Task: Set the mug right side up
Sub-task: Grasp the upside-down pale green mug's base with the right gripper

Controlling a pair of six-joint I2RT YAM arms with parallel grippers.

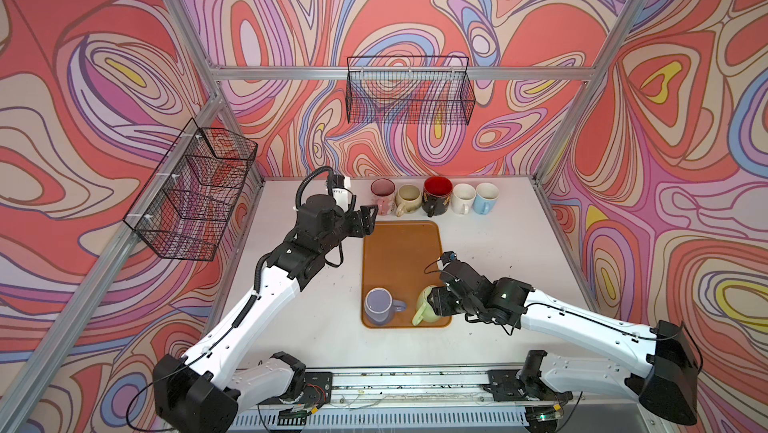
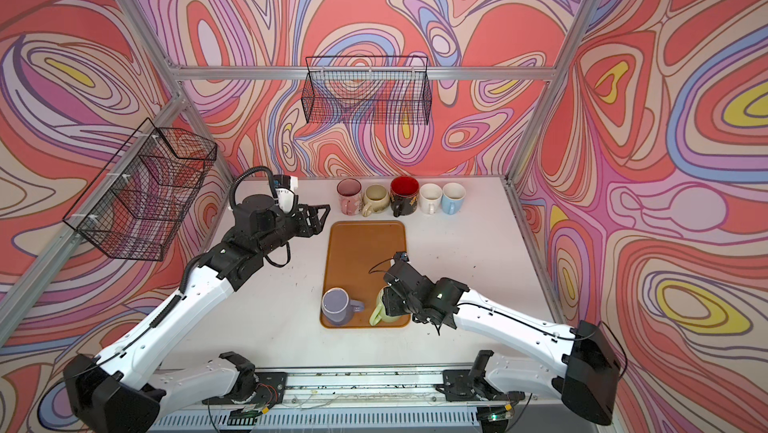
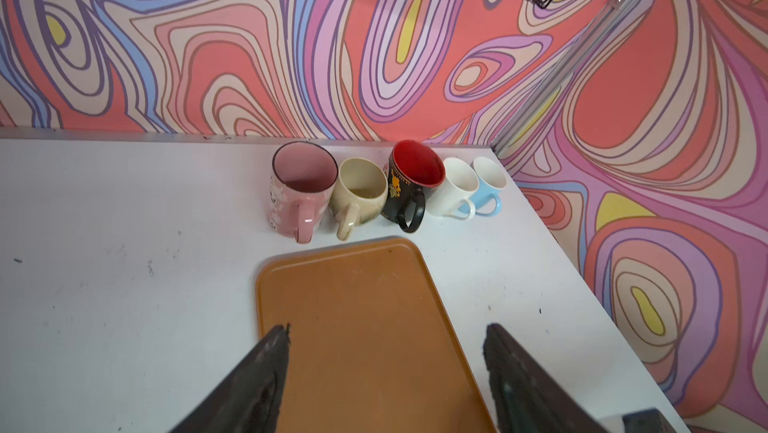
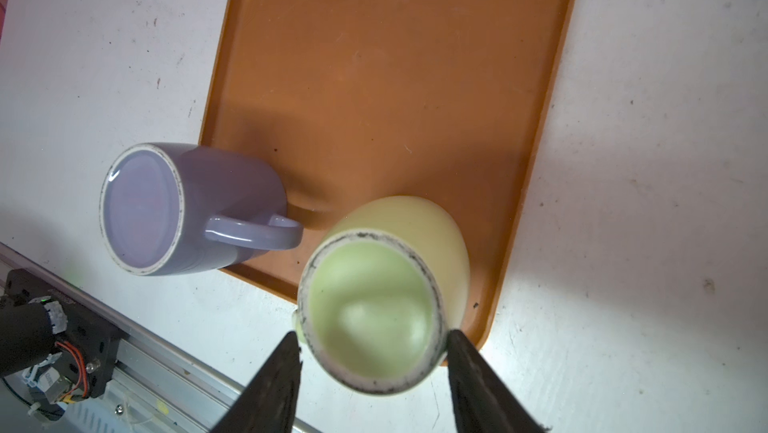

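Note:
Two mugs stand base up at the near end of the brown tray (image 1: pixel 401 252). One is a pale green mug (image 1: pixel 422 304) (image 4: pixel 374 306), the other a purple mug (image 1: pixel 379 306) (image 4: pixel 166 210). My right gripper (image 1: pixel 436 302) (image 4: pixel 374 341) is open and straddles the green mug's base. One fingertip (image 4: pixel 455 339) touches the base rim, while the other stands a sliver off it. My left gripper (image 1: pixel 370 219) (image 3: pixel 386 331) is open over the tray's far left corner with nothing between its fingers.
Along the back wall several upright mugs stand in a row: pink (image 1: pixel 382 196), beige (image 1: pixel 407 198), black with a red inside (image 1: pixel 437 194), white (image 1: pixel 463 198) and blue (image 1: pixel 486 198). Wire baskets hang on the back wall (image 1: pixel 409 90) and the left wall (image 1: pixel 191 194).

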